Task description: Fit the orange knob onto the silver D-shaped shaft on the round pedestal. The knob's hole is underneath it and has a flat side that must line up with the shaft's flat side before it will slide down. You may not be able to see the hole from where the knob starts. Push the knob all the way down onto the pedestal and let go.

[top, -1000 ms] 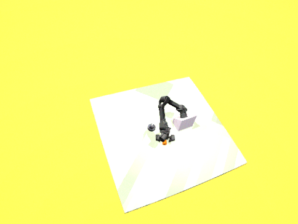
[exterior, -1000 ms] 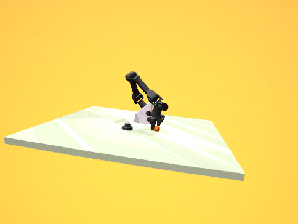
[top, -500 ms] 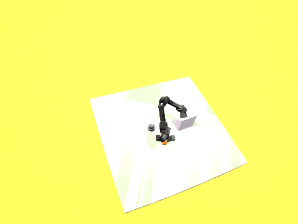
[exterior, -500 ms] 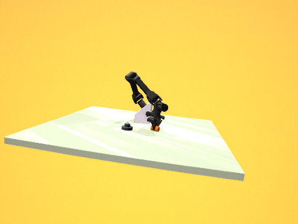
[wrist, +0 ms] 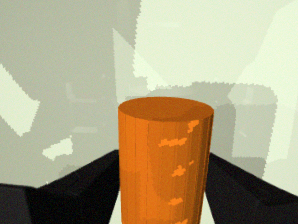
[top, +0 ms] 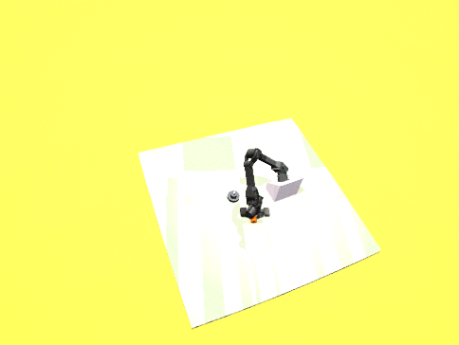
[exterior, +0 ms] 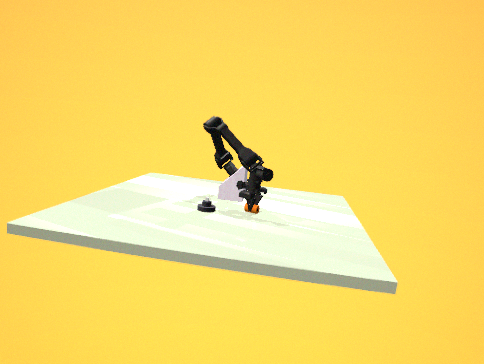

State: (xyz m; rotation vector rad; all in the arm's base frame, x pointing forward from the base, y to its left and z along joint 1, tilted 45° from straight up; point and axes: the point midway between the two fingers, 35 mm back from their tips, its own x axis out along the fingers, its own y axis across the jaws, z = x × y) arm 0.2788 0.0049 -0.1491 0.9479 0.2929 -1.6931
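Observation:
The orange knob (top: 253, 220) (exterior: 256, 209) (wrist: 162, 170) is a cylinder, lying on its side at table level. My gripper (top: 253, 218) (exterior: 251, 208) (wrist: 162, 159) points down and is shut on the knob, one black finger on each side of it. In the wrist view one plain end face shows, with no hole in it; the knob's other end is out of view. The dark round pedestal (top: 232, 197) (exterior: 206, 209) stands upright to the left of the gripper in the top and exterior views. Its small silver shaft (exterior: 207, 199) points up; its flat side is too small to tell.
A pale wedge-shaped block (top: 286, 190) (exterior: 231, 190) stands by the arm's base, to the right of the gripper in the top view and behind it in the exterior view. The pale square table (top: 303, 256) (exterior: 300, 250) carries patchy shadows.

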